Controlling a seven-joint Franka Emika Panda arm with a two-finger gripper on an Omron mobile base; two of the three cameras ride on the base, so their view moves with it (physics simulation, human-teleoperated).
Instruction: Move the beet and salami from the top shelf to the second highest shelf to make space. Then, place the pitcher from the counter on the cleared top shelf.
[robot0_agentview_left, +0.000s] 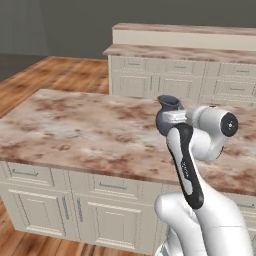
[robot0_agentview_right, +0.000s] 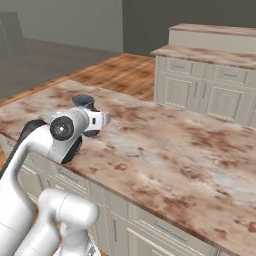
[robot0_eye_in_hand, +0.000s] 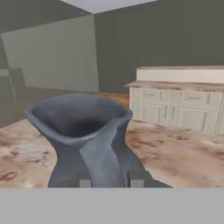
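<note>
You have the end effector (robot0_eye_in_hand: 110, 181) closed down narrow on the pitcher (robot0_eye_in_hand: 89, 140), its two small dark fingertips (robot0_eye_in_hand: 85, 183) sitting either side of the jug's handle strip at the bottom of the hand view, so the jaws grip that handle and nothing else. In that view you look along the hand straight at the dark blue-grey jug: its flared mouth opens toward you at the top, the neck narrows below it, and the rounded body spreads out behind the fingers. From the left base view you see the pitcher (robot0_agentview_left: 167, 114) over the marbled surface (robot0_agentview_left: 75, 130), toward its right part, with the white wrist pressed in against it from the right and the arm rising from the lower right corner. From the right base view the pitcher (robot0_agentview_right: 86, 107) is near the left part of the same surface (robot0_agentview_right: 175, 155), mostly hidden behind the wrist, only its dark rim and a bit of the body peeking out; you cannot tell from these views whether its base rests on the stone or hangs just above it. Behind the surface stands a second run of cream cabinets (robot0_agentview_left: 200, 80) with a raised ledge, on a wooden floor (robot0_agentview_left: 55, 75)
</note>
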